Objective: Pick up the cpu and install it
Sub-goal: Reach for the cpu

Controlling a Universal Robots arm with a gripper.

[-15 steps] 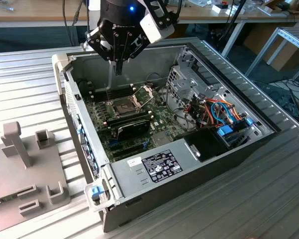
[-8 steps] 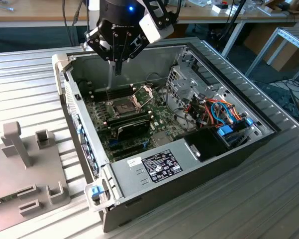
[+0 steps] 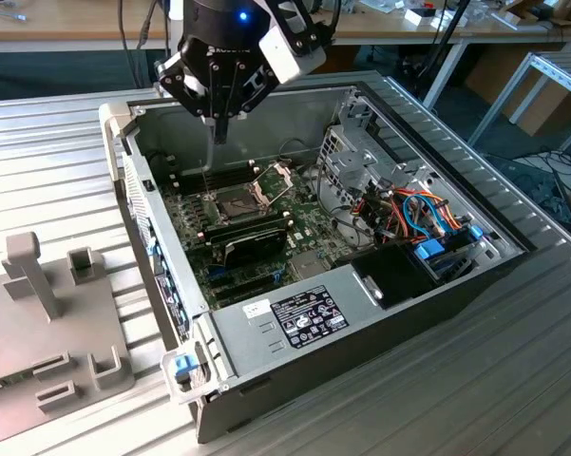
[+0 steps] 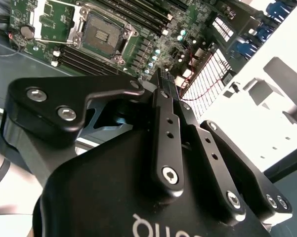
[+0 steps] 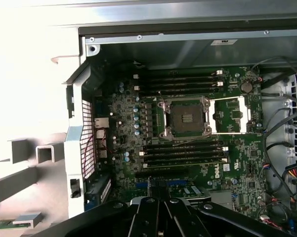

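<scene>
End effector (image 3: 218, 133) hangs over the open case (image 3: 285, 109), above the socket (image 3: 236, 201) and well clear of it, pointing down. In the second wrist view its two black fingers (image 4: 165, 128) are clenched tip to tip at the end effector (image 4: 167, 81). Nothing is pinched between them.

Reading across the exterior view from its left:

- **(a)** A grey fixture (image 3: 57, 323) with upright posts and open brackets rests on the ribbed metal desk (image 3: 475, 380), well to the left of the socket and outside the case.
- **(b)** The green motherboard (image 3: 309, 233) lies flat on the case floor around the socket.
- **(c)** The socket itself is a dark square with its contact field bare. This is seen more closely in both wrist views (image 4: 103, 33) (image 5: 184, 118).
- **(d)** The socket's metal frame (image 3: 277, 176) is swung open and lies just beside it. The first wrist view shows the frame as a bright rectangle (image 5: 228, 114) touching one socket edge.
- **(e)** Long black memory slots (image 5: 183, 153) run in parallel rows on two opposite sides of the socket.
- **(f)** A labelled power supply (image 3: 304, 318) sits near the socket, on the side facing the exterior camera.
- **(g)** A perforated drive cage (image 3: 347, 166) stands to the right of the socket.
- **(h)** Orange and blue cables (image 3: 413, 214) are bundled farther right.

The cpu is not seated in the socket, and where it lies cannot be told.
</scene>
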